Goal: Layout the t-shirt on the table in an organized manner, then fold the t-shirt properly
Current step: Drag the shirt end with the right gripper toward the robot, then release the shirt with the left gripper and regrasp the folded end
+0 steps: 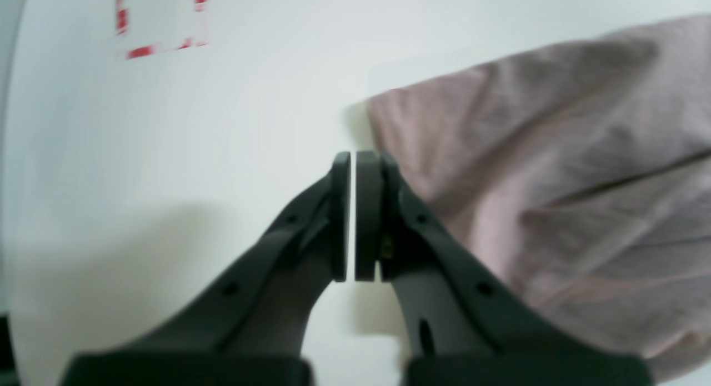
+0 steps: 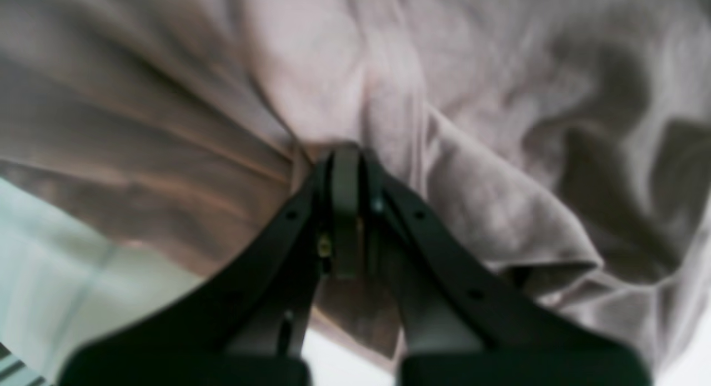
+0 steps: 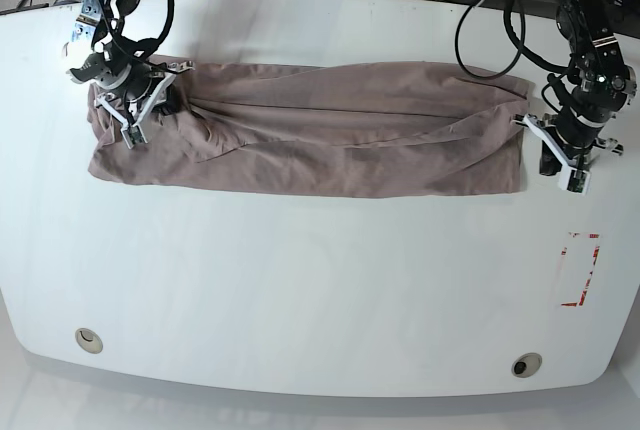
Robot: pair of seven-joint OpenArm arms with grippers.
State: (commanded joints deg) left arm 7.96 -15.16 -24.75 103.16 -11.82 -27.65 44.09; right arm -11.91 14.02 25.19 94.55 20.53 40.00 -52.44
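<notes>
T-shirt (image 3: 320, 130) lies stretched across table (image 3: 300, 280); right gripper (image 2: 345, 153) pinches its left end; left gripper (image 1: 353, 158), jaws nearly closed, empty, beside right edge.

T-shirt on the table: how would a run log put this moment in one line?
mauve-brown cotton t-shirt: stretched, wrinkled | glossy white table | right gripper: shut on t-shirt | left gripper: shut, empty, beside shirt edge

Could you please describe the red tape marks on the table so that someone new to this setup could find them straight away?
Start at the white table and follow the stretched-out t-shirt to the end beside the left gripper. Just beyond that end, towards the front table edge, sit the red tape marks. They form a broken rectangular outline, the only red on the tabletop, unlike the two round grommet holes.
</notes>
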